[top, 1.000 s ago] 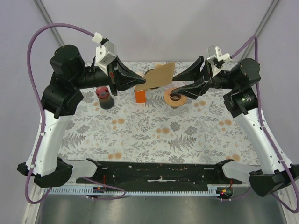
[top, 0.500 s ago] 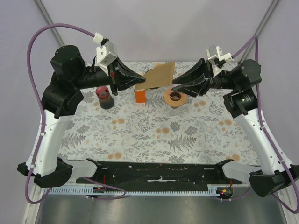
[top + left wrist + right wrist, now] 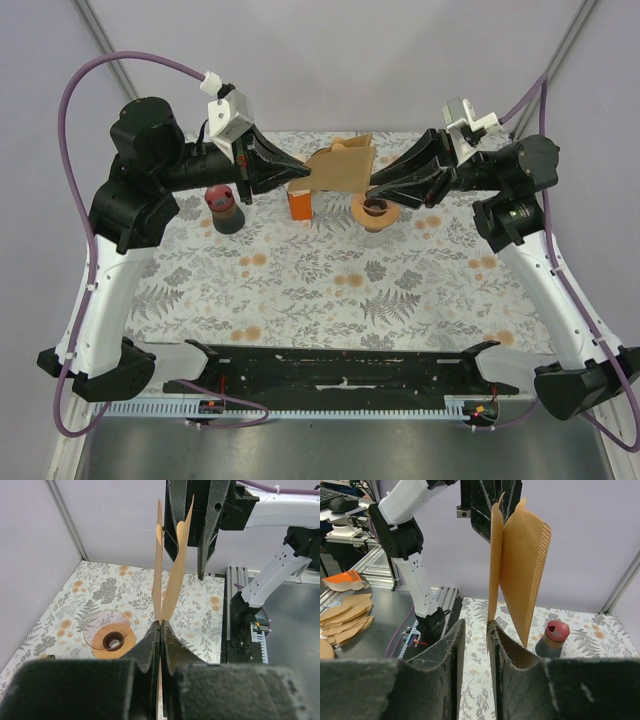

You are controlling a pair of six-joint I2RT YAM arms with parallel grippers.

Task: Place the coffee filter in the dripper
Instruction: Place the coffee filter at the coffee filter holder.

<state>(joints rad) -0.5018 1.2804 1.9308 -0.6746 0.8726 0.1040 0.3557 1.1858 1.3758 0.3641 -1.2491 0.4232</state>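
Pinching the coffee filter [image 3: 345, 165] at one edge, left gripper [image 3: 303, 172] clenched tight, sheet upright in mid-air between both sets of jaws; right gripper [image 3: 372, 190] parted narrowly, straddling one flap of the spread filter; dripper [image 3: 377, 212] on table [image 3: 330, 290] just beneath right jaws.

A brown paper coffee filter [image 3: 342, 166] fills the gap between left pincer [image 3: 305, 172] and right pincer [image 3: 372, 190]; beneath the right pincer, a round orange dripper [image 3: 376, 211] sits unblocked.
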